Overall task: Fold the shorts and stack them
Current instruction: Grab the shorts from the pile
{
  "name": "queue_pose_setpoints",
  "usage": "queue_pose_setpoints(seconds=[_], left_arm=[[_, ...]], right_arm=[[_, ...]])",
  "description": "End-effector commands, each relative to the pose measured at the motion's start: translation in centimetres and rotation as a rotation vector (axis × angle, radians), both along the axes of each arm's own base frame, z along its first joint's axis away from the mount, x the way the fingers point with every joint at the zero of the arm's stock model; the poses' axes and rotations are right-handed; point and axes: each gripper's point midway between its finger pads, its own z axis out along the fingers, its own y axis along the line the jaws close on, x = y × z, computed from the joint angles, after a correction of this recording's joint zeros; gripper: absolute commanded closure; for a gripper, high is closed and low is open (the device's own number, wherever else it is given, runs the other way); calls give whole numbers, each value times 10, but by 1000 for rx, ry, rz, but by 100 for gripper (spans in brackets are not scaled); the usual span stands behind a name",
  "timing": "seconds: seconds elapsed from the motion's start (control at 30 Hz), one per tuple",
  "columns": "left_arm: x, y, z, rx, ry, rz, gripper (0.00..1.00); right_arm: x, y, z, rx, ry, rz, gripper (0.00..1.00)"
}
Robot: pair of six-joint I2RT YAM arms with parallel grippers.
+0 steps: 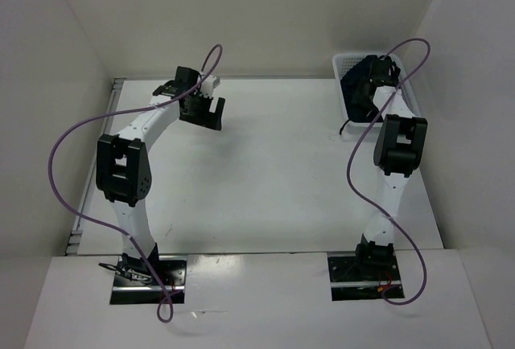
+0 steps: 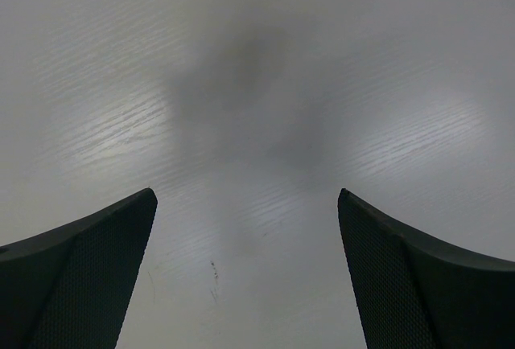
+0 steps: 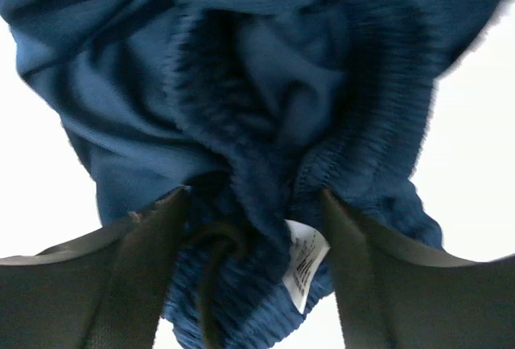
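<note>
The dark navy shorts [image 1: 355, 94] lie bunched in the white mesh basket [image 1: 344, 63] at the back right. My right gripper [image 1: 374, 84] reaches down into the basket. In the right wrist view its fingers [image 3: 145, 268] stand apart on either side of a gathered fold of the shorts' elastic waistband [image 3: 249, 172], with a white care label [image 3: 304, 262] between them. The right gripper [image 3: 253, 204] is still closing on this fold. My left gripper [image 1: 205, 112] hangs open and empty over the bare table at the back left; its fingers [image 2: 96, 268] stand wide apart in the left wrist view.
White walls close in the table on the left, back and right. The basket stands against the right wall. A purple cable loops from each arm. The table [image 1: 265, 172] is white with faint scuff marks [image 2: 214, 273].
</note>
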Motion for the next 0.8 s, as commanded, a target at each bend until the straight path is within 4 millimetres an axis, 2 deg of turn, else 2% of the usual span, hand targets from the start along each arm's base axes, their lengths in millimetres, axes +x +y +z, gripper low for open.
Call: queue_pose_setpoints(seconds=[0.0, 0.03, 0.07, 0.1, 0.17, 0.2, 0.27, 0.3, 0.37, 0.4, 0.47, 0.5, 0.6, 0.63, 0.77], left_arm=[[10, 4, 8, 6, -29, 12, 0], [10, 4, 8, 6, -29, 12, 0], [13, 3, 12, 4, -39, 12, 0], [13, 3, 12, 4, -39, 12, 0], [15, 3, 16, 2, -50, 12, 0], [15, 3, 16, 2, -50, 12, 0], [16, 5, 16, 12, -52, 19, 0], [16, 5, 16, 12, -52, 19, 0], [18, 5, 17, 10, -61, 19, 0], [20, 4, 20, 8, -70, 19, 0], [19, 3, 20, 1, -68, 14, 0], [22, 2, 25, -2, -80, 14, 0], [27, 5, 36, 10, -117, 28, 0], [30, 6, 39, 15, -127, 34, 0], [33, 10, 59, 23, -180, 51, 0]], right_arm=[[18, 21, 0, 122, -45, 126, 31], [22, 27, -1, 142, -50, 163, 34], [22, 30, -7, 159, -41, 175, 42], [22, 28, -8, 149, -39, 166, 69], [23, 21, -4, 122, -45, 144, 89], [27, 9, 10, 89, -75, 113, 100], [33, 3, 34, 60, -121, 97, 100], [39, -5, 59, 39, -178, 84, 100], [45, -9, 93, 9, -249, 85, 100], [50, -10, 127, -8, -322, 87, 100], [52, -8, 163, -27, -397, 104, 100], [52, -9, 206, -61, -493, 113, 100], [48, 1, 271, -125, -644, 124, 100], [41, 1, 299, -141, -692, 114, 100], [25, 17, 380, -147, -858, 114, 100]])
